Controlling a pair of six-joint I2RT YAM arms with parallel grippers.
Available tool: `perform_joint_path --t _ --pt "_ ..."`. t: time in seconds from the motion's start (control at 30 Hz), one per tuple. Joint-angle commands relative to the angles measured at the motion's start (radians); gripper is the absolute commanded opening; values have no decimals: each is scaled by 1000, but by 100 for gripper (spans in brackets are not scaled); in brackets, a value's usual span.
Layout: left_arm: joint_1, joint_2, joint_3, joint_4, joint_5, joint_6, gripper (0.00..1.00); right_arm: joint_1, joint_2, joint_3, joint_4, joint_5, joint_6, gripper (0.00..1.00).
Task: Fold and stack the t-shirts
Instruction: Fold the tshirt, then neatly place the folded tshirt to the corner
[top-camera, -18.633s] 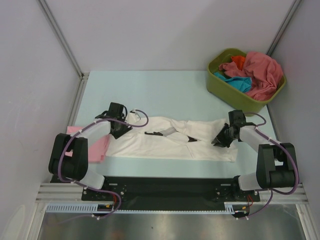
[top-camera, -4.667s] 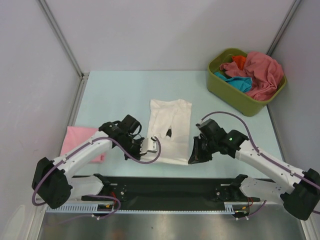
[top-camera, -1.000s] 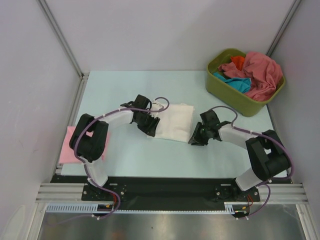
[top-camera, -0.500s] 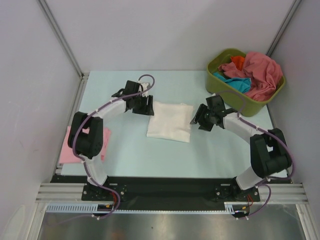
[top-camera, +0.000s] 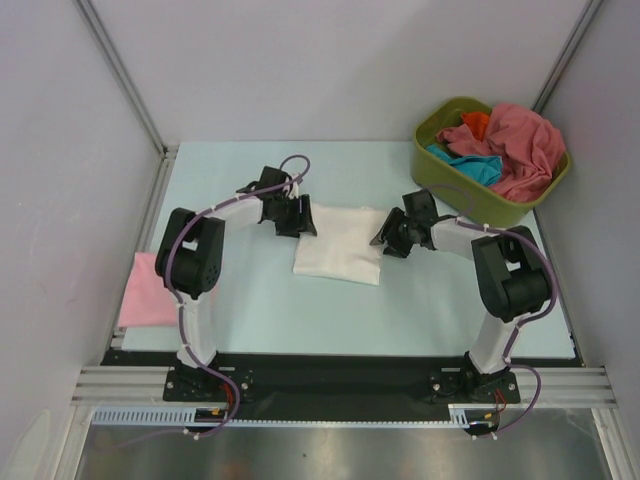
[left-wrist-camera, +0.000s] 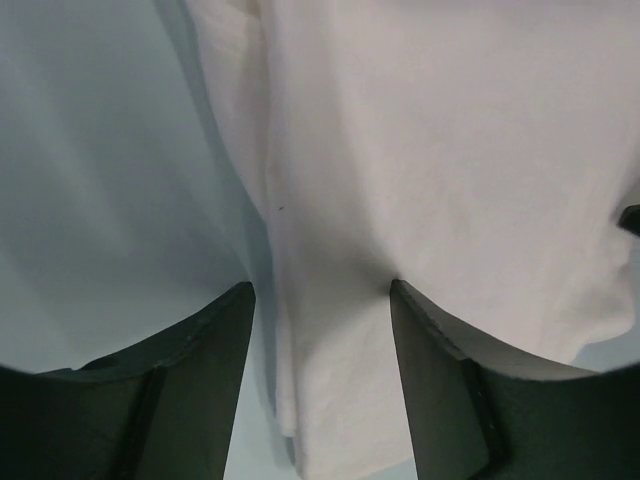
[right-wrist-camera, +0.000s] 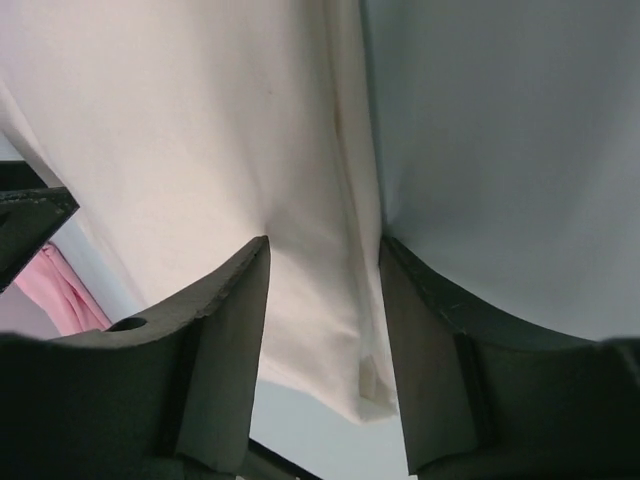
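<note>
A white t-shirt (top-camera: 340, 247) lies folded into a flat rectangle in the middle of the table. My left gripper (top-camera: 299, 221) stands open at the middle of its left edge, and in the left wrist view the white cloth (left-wrist-camera: 420, 150) runs flat under the gap between the fingers (left-wrist-camera: 205, 345). My right gripper (top-camera: 386, 238) is open at the middle of its right edge, its fingers (right-wrist-camera: 225, 320) standing either side of the folded edge (right-wrist-camera: 330, 200) without pinching it. A folded pink t-shirt (top-camera: 150, 290) lies at the left edge of the table.
An olive-green tub (top-camera: 440, 182) sits at the back right, holding rose-red (top-camera: 522, 140), teal (top-camera: 472, 166) and orange (top-camera: 478, 121) tees. Grey walls close in on both sides. Light blue tabletop (top-camera: 330, 320) lies bare in front of the white tee.
Both grippers folded the shirt much narrower and shorter, then opened. Over the last half second they moved in to its side edges.
</note>
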Motion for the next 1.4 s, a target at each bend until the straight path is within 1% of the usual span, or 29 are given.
perform_joint_path --t 0.0,0.03,0.07,0.13,0.17,0.2,0.23,0.27,0.3,0.33,0.47,0.57,0.6,0.63,0.7,0.73,0.77,0.8,0.83,0.87,0.93,1.0,1.1,1.2,1.27,1.33,1.37 --pt "5 64 13 26 55 -47 62 -5 61 -4 50 -8 22 52" --pt "5 74 15 31 61 -51 60 -6 73 -7 61 -12 25 49" --pt "5 86 15 35 86 -57 55 -7 81 -7 73 -25 30 41" --pt "5 117 24 52 110 -64 44 -6 96 -2 93 -37 36 31" --pt "5 127 30 58 127 -68 30 -7 106 -2 99 -48 38 22" --pt "5 135 33 65 149 -67 23 -5 106 -5 109 -54 47 18" --pt "8 135 33 68 159 -64 8 -5 106 -7 115 -57 53 11" --pt "14 123 19 74 179 -62 0 -6 93 -11 121 -61 61 4" --pt "14 123 19 81 189 -61 0 -3 86 -11 119 -65 62 4" --pt "26 96 -11 86 195 -56 0 -2 80 -11 113 -71 65 0" --pt "57 -15 -85 71 180 19 0 45 17 -5 38 -94 84 0" --pt "86 -104 -137 -7 170 85 0 98 -52 -11 -25 -98 122 0" --pt "98 -130 -148 -29 166 108 0 143 -81 -11 -46 -97 139 0" --pt "104 -150 -160 -56 148 163 0 164 -91 -13 -54 -100 168 0" --pt "129 -199 -166 -150 137 217 1 234 -103 -10 -55 -98 206 0" --pt "141 -210 -178 -184 143 257 0 260 -102 -8 -49 -98 223 0" --pt "153 -225 -186 -240 152 278 0 276 -92 31 -58 -91 219 0" --pt "176 -231 -194 -271 152 301 0 288 -85 51 -116 -75 213 0" --pt "187 -239 -205 -296 146 333 1 308 -72 64 -121 -65 213 0" --pt "198 -245 -208 -341 129 378 0 316 -68 62 -80 -74 243 0" --pt "221 -279 -218 -379 103 454 0 342 -27 65 -56 -109 281 0" --pt "239 -323 -229 -412 71 496 0 369 12 93 -43 -121 320 0" --pt "256 -378 -258 -445 39 554 0 414 58 146 -60 -124 318 0" --pt "268 -420 -277 -458 14 602 0 441 85 156 -33 -126 328 0" --pt "273 -455 -283 -468 -3 630 0 451 125 182 -66 -170 322 26" --pt "273 -484 -294 -477 -35 650 0 452 116 165 -98 -166 320 49" --pt "273 -494 -295 -488 -43 656 0 451 97 148 -115 -148 315 56"
